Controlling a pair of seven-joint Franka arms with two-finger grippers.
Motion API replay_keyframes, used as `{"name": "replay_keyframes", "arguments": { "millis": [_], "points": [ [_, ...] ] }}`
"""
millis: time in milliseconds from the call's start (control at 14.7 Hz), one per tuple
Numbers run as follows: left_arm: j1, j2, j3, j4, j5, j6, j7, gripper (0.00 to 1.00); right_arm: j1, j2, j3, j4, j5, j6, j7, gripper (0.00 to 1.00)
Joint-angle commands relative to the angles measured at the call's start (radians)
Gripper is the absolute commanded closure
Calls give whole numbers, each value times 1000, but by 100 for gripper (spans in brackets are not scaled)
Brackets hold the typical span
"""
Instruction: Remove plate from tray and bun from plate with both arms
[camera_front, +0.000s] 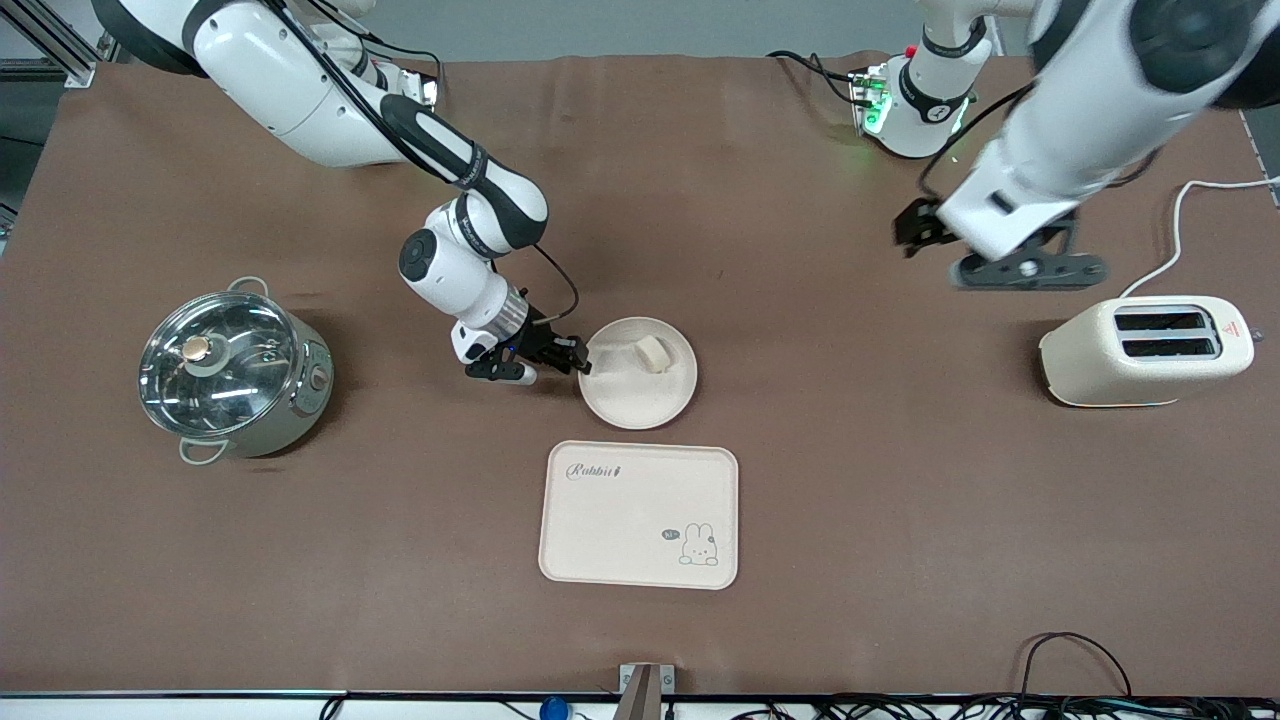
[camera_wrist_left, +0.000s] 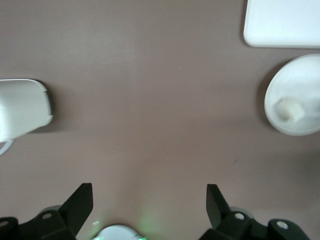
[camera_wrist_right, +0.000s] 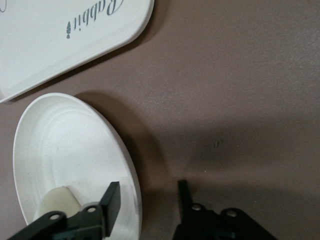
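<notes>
Tray (camera_front: 640, 515): nearest the front edge of the desk (camera_front: 860, 520), about midway along it, lying bare with its "Rabbit" print and rabbit drawing up.
Right pincer (camera_front: 580, 357): low at the plate's rim on the side toward the right arm's end of the desk; the right wrist view shows its fingers (camera_wrist_right: 111, 202) apart, one over the inside of the rim, the other over the desk outside it, not clamped on anything.
Plate (camera_front: 638, 385): flat on the desk just farther from the front edge than the tray, a narrow strip of desk between them, so it is already off the tray.
Bun (camera_front: 652, 353): on the plate, in the part away from the tray, near that pincer.
Left pincer (camera_front: 1000, 255): raised over bare desk toward the left arm's end, fingers wide apart and holding nothing; this arm is moving.
Toaster (camera_front: 1148, 348): cream, two slots, near the left arm's end of the desk.
Pot (camera_front: 232, 370): steel with a glass lid, near the right arm's end.
Step in hand, as I judge it: plate done, bun not yet lifted.
Risks: if the right pincer pulls away while straddling the rim, it could drag or tip the plate and roll the bun off; the left arm's long reach could nudge the plate toward the tray; a hard pinch may squash the soft bun.
</notes>
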Motion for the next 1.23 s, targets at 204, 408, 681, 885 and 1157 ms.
{"name": "replay_keyframes", "arguments": {
  "millis": [204, 408, 681, 885, 1157],
  "points": [
    [-68, 170, -121, -93, 3, 291, -360, 0, -106, -205, 27, -39, 27, -266, -13, 0],
    [-156, 272, -123, -88, 81, 388, -524, 0, -156, -335, 22, -37, 24, -439, -35, 0],
    [-265, 425, -123, -42, 190, 495, -760, 0, -256, -526, 18, -43, 15, -627, -65, 0],
    [-335, 552, -121, 56, 254, 511, -899, 0, -352, -642, 13, -25, 9, -717, -76, 0],
    [-389, 677, -113, 156, 299, 561, -996, 3, -509, -684, 15, 192, -195, -995, -197, 0]
  ]
}}
